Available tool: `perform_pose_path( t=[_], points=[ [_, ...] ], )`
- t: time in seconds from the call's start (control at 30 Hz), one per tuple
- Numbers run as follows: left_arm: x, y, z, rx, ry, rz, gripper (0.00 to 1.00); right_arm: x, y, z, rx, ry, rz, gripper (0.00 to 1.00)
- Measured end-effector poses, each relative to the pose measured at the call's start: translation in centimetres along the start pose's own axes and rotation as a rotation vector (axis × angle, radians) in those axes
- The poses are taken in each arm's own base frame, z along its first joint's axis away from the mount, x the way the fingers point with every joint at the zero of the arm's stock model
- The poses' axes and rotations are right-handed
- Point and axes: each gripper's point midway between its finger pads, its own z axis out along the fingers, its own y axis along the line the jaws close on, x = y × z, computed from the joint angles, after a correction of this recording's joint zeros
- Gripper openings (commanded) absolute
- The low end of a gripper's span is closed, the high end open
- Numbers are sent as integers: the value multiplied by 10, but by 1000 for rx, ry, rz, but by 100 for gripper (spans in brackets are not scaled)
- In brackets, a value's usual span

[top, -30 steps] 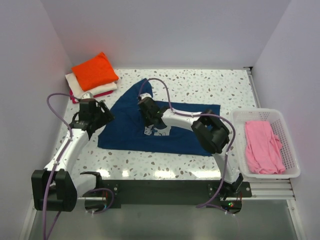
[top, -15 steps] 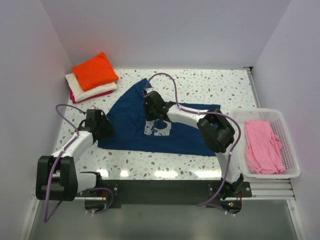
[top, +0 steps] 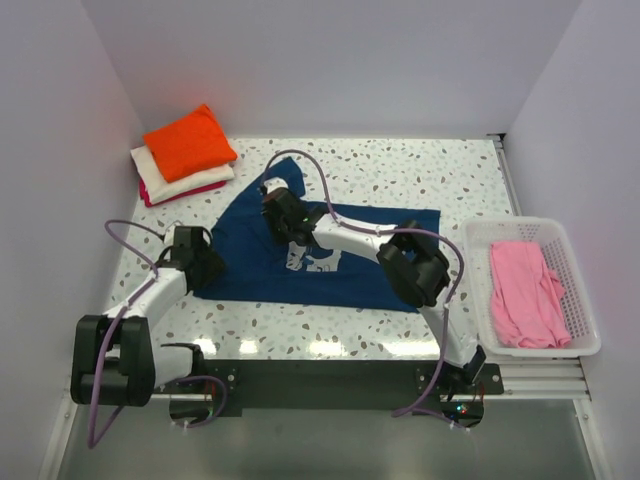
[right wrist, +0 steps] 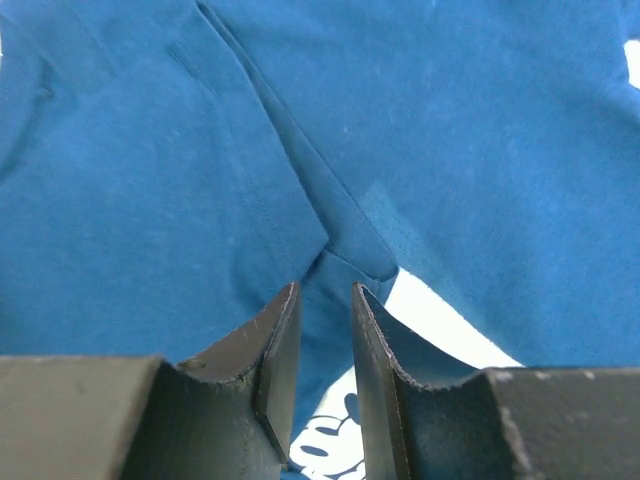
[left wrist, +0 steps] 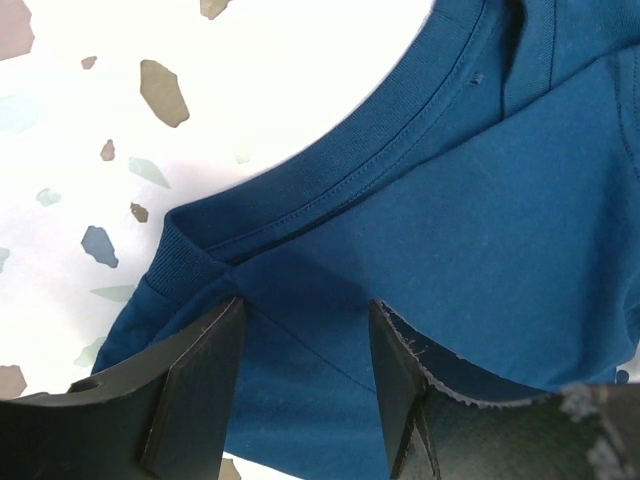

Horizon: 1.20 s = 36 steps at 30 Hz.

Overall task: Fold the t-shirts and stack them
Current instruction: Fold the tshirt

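Top external catches the change. The right pincer, shut a second ago over the navy tee, now has its jaws a little apart and sits further left, just beside the pale print. The peak of cloth still reaches toward the back wall, about as before. Right wrist agrees: there is a narrow gap between the fingers and a small pleat of blue cloth just ahead of the tips, with nothing pinched.

Meanwhile the left pincer comes down from its hover to the tee's left edge. Its wrist view shows the jaws well apart, straddling the shoulder just beside the ribbed collar, not clamped on it.

The tee lies spread in the middle of the bench, partly folded, with cloth over part of the print. On that showing, one release is done and a fresh two-handed grab near the neck looks likely next.

Elsewhere, the orange tee tops a folded stack in the back-left corner. The pink tee lies in the white basket on the right.
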Motion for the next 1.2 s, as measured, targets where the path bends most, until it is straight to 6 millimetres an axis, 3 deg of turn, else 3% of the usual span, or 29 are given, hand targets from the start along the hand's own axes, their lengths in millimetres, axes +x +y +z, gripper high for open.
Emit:
perform_pose_path(
  t=[0.2,0.5,0.73,0.93,1.2],
  points=[
    [0,2,-1,-1,-11,-11,57,18,-10,8,48,44,-31,31],
    [0,2,0,-1,-12,-12,57,19,-13,10,73,46,-54,30],
    [0,2,0,-2,-13,-12,57,22,-12,17,79,53,-61,21],
    [0,2,0,-3,-14,-11,57,19,-13,17,88,45,-60,4],
    [0,3,0,-4,-14,-11,57,20,-16,15,91,39,-35,0]
  ],
)
